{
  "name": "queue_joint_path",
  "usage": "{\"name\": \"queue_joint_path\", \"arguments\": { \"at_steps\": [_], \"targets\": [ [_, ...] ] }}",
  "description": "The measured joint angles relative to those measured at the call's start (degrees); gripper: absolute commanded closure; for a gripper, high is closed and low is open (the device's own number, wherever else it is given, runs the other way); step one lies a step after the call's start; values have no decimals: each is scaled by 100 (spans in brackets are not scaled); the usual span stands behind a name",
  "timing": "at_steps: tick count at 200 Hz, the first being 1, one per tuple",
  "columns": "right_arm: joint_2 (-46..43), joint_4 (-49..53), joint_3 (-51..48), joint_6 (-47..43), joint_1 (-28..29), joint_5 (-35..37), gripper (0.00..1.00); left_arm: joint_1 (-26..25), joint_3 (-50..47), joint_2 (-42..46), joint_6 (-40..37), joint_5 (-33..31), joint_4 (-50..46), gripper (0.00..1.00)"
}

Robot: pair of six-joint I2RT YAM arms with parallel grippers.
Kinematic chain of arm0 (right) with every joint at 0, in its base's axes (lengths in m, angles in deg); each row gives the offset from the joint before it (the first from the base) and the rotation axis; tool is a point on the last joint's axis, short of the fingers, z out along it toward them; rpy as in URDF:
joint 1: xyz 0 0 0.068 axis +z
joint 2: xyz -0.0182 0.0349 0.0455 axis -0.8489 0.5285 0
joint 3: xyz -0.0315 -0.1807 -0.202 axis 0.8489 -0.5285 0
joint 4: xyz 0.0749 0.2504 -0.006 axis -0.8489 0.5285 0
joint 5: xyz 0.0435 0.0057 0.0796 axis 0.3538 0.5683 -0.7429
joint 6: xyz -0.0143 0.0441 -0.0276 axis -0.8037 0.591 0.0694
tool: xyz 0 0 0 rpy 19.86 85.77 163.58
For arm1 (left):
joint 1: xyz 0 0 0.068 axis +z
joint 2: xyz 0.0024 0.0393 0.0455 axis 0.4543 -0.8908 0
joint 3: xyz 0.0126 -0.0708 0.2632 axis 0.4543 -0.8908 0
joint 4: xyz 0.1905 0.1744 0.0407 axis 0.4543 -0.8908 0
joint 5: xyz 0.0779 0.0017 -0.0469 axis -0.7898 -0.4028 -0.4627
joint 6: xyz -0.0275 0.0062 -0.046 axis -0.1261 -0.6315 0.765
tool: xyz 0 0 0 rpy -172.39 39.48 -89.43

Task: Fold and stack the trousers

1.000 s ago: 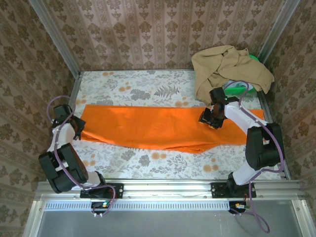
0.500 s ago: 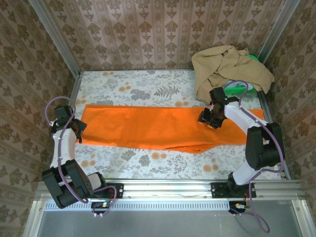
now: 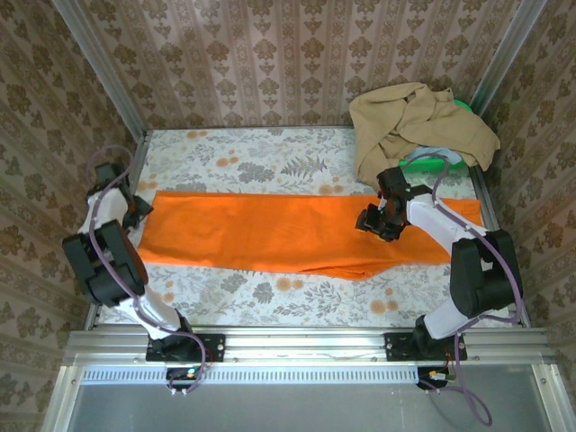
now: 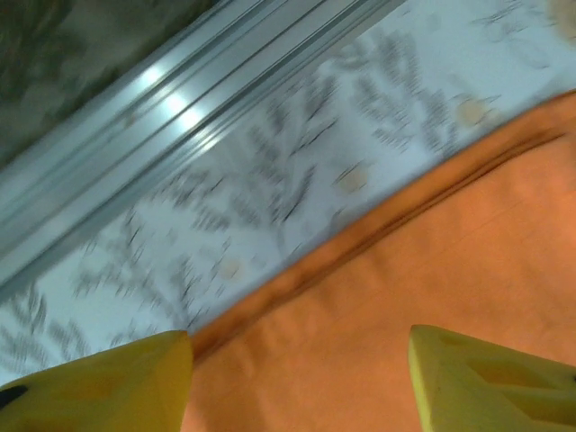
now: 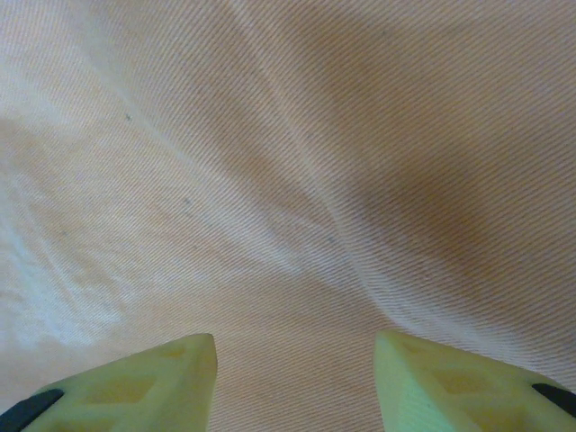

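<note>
The orange trousers [image 3: 270, 232] lie flat across the middle of the counter [image 3: 261, 162]. Their long axis runs from the counter's left side to its right side, and one end is near each side rail. The far long edge is straight. The near one bows outward toward the counter's right.

A bare strip of counter lies open along both long edges, wider on the far side. A tan garment [image 3: 405, 121] is heaped at the counter's far right corner.

The left hand [image 3: 137, 212] hangs at the counter's left side over the trousers' end, its yellow fingers [image 4: 108, 382] spread and holding nothing. The right hand [image 3: 374, 222] sits over the cloth toward the counter's right, also spread, with fabric below it.
</note>
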Motion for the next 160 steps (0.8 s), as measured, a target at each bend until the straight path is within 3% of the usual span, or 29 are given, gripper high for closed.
{"name": "queue_joint_path", "arguments": {
  "at_steps": [31, 61, 117, 160],
  "targets": [
    [-341, -195, -378, 24, 4, -24, 41, -188, 1419, -1003, -769, 133, -564, 28],
    [-614, -455, -739, -15, 44, -114, 31, -240, 2140, -1707, -1565, 299, -1296, 23],
    [-776, -815, -984, -138, 225, -514, 29, -424, 2162, -2162, -2715, 214, -2024, 23],
    [-1117, -826, -984, -181, 225, -564, 29, -295, 2020, -2238, -3005, 278, -2035, 31]
  ]
}}
